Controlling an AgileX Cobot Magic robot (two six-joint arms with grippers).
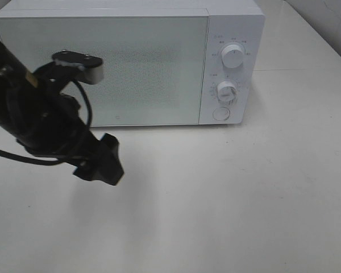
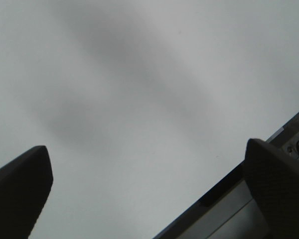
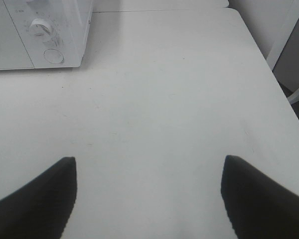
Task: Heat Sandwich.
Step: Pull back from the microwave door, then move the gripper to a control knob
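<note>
The sandwich is out of view in every frame. A white microwave (image 1: 131, 68) stands at the back of the table with its door closed; its corner with the knobs also shows in the right wrist view (image 3: 40, 30). My left gripper (image 1: 105, 162) hangs above the table in front of the microwave's left half. Its fingers stand wide apart with nothing between them (image 2: 147, 169), over bare white surface. My right gripper (image 3: 148, 169) does not show in the exterior high view. It is open and empty over the table, to the right of the microwave.
The microwave's panel carries two round knobs (image 1: 233, 56) (image 1: 226, 91) and a round button (image 1: 220, 114). The white table (image 1: 227, 199) runs to an edge on the right (image 3: 269, 69). A grey frame edge (image 2: 224, 204) lies past the left fingers.
</note>
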